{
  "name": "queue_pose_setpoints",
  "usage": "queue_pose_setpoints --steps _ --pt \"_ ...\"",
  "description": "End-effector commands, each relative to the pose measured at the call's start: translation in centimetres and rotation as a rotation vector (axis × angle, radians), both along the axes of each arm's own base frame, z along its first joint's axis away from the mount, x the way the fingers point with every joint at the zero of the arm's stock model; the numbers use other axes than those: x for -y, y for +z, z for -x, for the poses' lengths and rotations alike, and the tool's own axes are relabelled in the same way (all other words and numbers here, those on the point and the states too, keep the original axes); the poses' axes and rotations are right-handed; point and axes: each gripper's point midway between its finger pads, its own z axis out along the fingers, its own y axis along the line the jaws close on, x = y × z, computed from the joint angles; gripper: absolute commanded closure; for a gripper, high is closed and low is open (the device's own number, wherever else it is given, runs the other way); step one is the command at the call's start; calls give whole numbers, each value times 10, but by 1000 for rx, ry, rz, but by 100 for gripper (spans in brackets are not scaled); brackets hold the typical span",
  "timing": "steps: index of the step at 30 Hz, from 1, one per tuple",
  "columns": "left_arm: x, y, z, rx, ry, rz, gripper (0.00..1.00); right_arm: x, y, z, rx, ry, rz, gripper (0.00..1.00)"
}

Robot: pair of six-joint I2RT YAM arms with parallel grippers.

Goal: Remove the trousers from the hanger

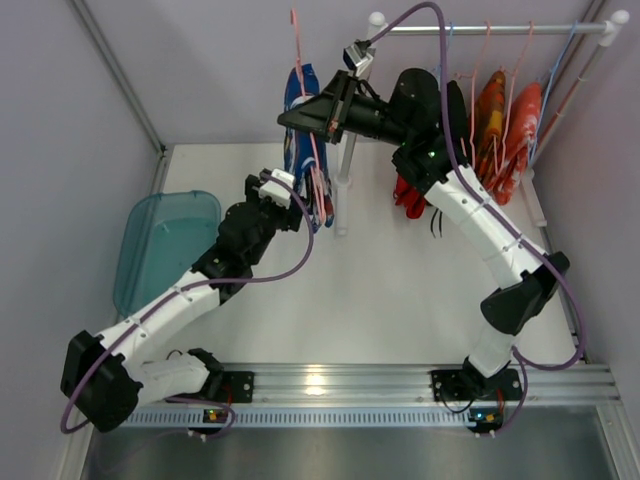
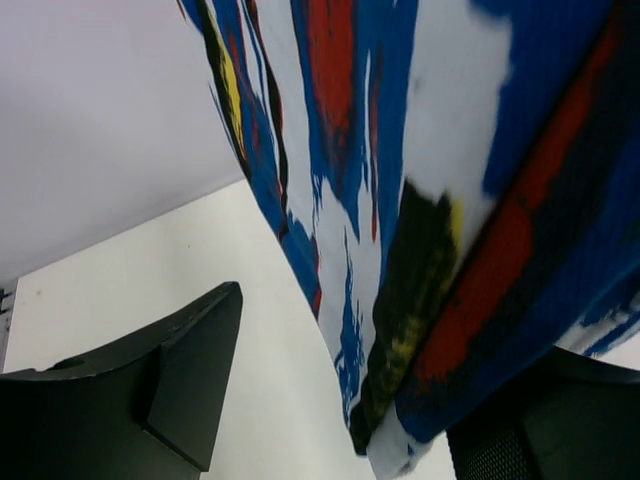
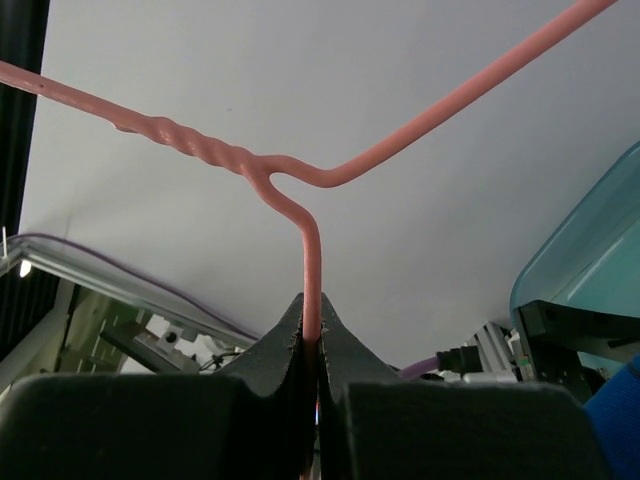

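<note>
My right gripper (image 3: 312, 325) pinches the hanger (image 3: 311, 240); my left gripper (image 2: 395, 330) stands spread.
The trousers (image 2: 400, 200) hang from the hanger, their lower edge between my left fingers (image 2: 150, 400), open table (image 2: 100, 280) below.

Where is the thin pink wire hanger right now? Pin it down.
In the top view, upper centre, the thin pink wire hanger is clamped in the right gripper, left of the white rack pole, with the blue patterned trousers draped on it.

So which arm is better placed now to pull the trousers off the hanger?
Left. The left claw is open at the trousers' lower edge; the right claw is shut on the hanger, holding it.
</note>
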Motion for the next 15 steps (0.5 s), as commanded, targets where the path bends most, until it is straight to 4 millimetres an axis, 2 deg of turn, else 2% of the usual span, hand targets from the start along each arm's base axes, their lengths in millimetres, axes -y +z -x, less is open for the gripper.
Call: queue_pose_setpoints --steps 1,7,11,15 --pt "6 65 -4 171 -22 108 23 20 63 45 232 23 -146 100" --pt "12 106 -8 261 -39 172 27 14 49 49 202 44 -124 100" --pt "16 127 -5 307 -64 197 30 14 45 51 195 50 -117 100" --pt "15 142 0 348 -81 202 38 14 43 52 189 54 -115 100"
